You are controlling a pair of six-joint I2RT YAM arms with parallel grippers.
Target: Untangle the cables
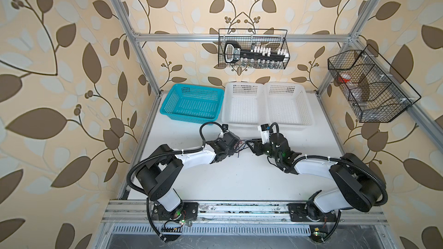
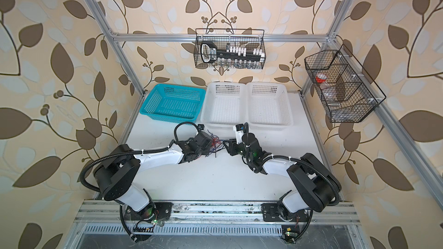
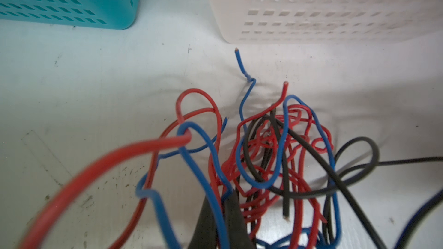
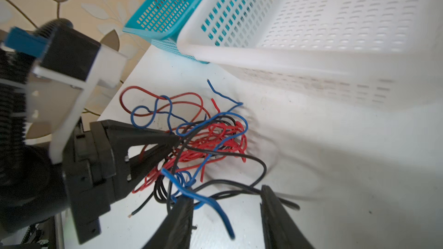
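Observation:
The cables (image 1: 241, 146) (image 2: 215, 143) are a knot of thin red, blue and black wires on the white table, between my two grippers. My left gripper (image 3: 221, 211) (image 1: 233, 143) is shut on the cables, with red and blue strands pinched between its dark fingers. The right wrist view shows its tips (image 4: 173, 140) buried in the side of the cables (image 4: 215, 137). My right gripper (image 4: 225, 195) (image 1: 251, 145) is open. A loose blue cable end (image 4: 215, 206) and a black cable (image 4: 239, 189) lie between its spread fingers, neither of them pinched.
A teal basket (image 1: 172, 103) (image 3: 72, 1) and two white baskets (image 1: 226, 106) (image 1: 309, 108) stand just behind the cables. One white basket wall (image 4: 311, 68) is close to the right gripper. Black wire baskets (image 1: 254, 49) (image 1: 366, 85) hang on the frame.

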